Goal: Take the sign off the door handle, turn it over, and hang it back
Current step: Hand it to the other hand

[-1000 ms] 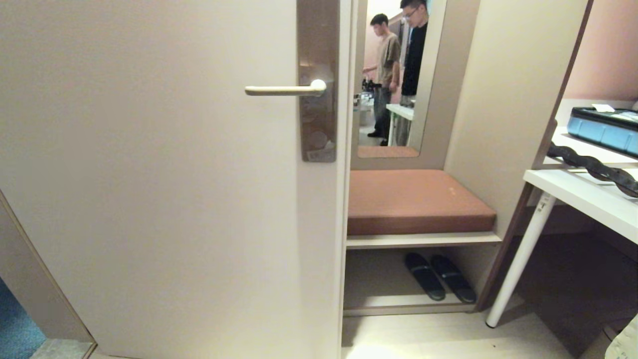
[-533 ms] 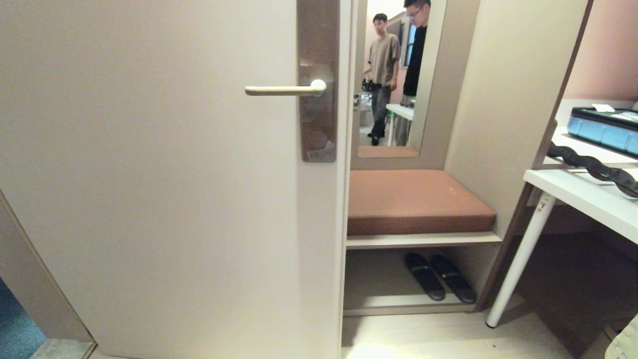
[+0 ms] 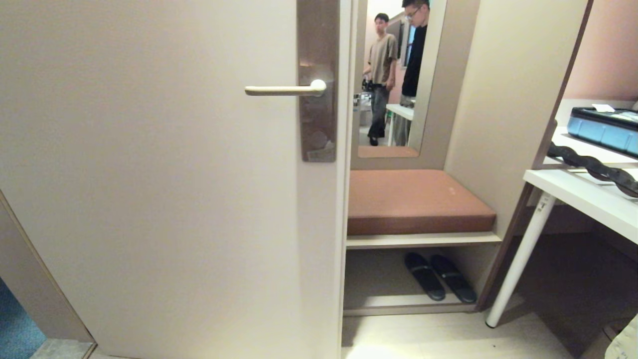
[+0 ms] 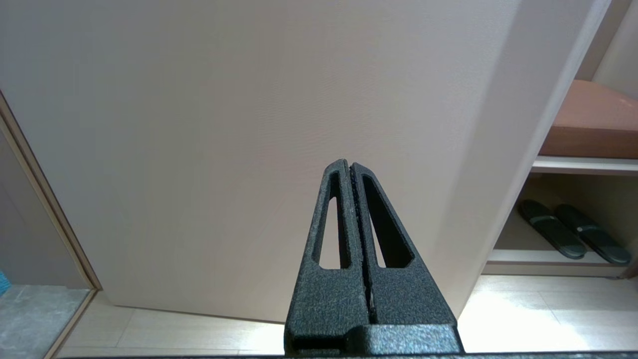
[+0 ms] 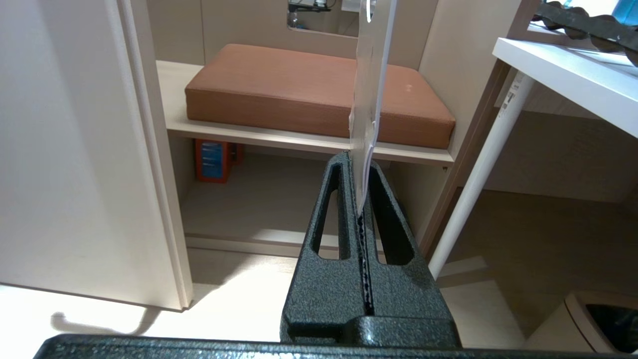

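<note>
The right tool (image 5: 360, 199) pinches the lower end of the one sign (image 5: 369, 85), which stands edge-on, long axis running up from the fingertips. The left tool (image 4: 350, 172) is pressed together, empty, facing the door (image 3: 149, 199). Farther off and higher, the single door handle (image 3: 284, 90) lies horizontal and bare. Judging by the wrist views, it lies up and leftward of the sign-carrying right tool.
</note>
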